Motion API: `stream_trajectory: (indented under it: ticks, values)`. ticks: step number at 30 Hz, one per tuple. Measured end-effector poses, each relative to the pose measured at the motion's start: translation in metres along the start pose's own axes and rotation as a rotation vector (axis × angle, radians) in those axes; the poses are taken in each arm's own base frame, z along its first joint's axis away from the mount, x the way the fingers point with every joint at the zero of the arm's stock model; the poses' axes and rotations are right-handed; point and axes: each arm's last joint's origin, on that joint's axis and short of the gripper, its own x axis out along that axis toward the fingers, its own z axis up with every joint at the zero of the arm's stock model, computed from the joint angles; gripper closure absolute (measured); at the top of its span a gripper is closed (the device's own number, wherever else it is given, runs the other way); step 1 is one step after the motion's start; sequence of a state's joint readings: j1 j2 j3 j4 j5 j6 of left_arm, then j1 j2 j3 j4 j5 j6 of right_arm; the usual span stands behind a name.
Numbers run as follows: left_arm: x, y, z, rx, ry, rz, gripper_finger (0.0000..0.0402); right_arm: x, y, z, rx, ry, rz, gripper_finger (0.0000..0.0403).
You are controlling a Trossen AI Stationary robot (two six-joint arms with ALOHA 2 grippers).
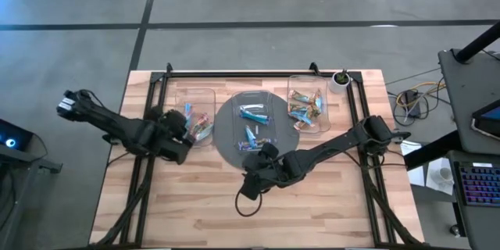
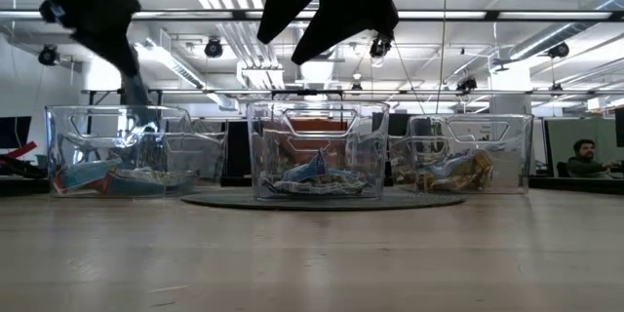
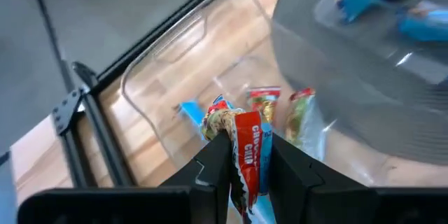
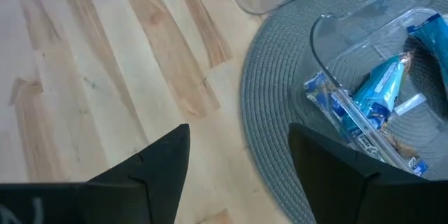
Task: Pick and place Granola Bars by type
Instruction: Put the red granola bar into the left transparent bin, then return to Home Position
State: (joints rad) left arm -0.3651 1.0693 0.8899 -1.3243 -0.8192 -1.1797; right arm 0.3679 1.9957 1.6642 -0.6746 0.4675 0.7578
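Three clear plastic trays hold the granola bars: the left tray (image 1: 195, 117) has silvery multicoloured bars (image 3: 294, 115), the middle tray (image 1: 254, 121) on the round grey plate (image 1: 226, 137) has light-blue bars (image 4: 378, 98), and the right tray (image 1: 308, 103) has tan/gold bars (image 1: 303, 112). My left gripper (image 3: 245, 161) is over the left tray's near end, shut on a multicoloured bar (image 3: 252, 147). My right gripper (image 4: 238, 161) is open and empty above the plate's near edge. My left gripper pinches a red, white and blue wrapped bar between its two fingers (image 3: 217, 157), on the bar's two flat sides near the middle (image 3: 246, 155). The bar's crimped end (image 3: 222, 120) sticks out past the fingertips, down into the left tray.
A small white cup with a plant (image 1: 339, 80) stands at the table's far right corner. A black frame (image 1: 258, 73) runs along the table's far edge and sides. Bare wood (image 1: 234, 211) lies along the table's near half.
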Motion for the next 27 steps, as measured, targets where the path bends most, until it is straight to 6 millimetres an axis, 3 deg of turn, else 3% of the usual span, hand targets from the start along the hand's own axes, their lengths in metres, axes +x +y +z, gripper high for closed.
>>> stream_trajectory:
  ticks: [7,16,20,27]
  values:
    - [0.011,-0.003,-0.007,0.013,0.028,0.024,0.0334,0.000,0.000,0.000,0.014,0.001,0.000,0.0170]
    - [0.010,-0.002,-0.005,0.012,0.024,0.019,0.0252,0.000,0.000,0.000,0.020,0.001,0.000,0.0170]
    - [0.000,-0.003,0.006,0.009,0.013,-0.021,0.0240,0.000,0.000,0.000,0.025,0.003,0.002,0.0170]
    - [-0.032,-0.002,0.041,-0.043,-0.058,-0.129,0.0239,-0.010,-0.001,0.004,0.035,-0.014,0.020,0.0170]
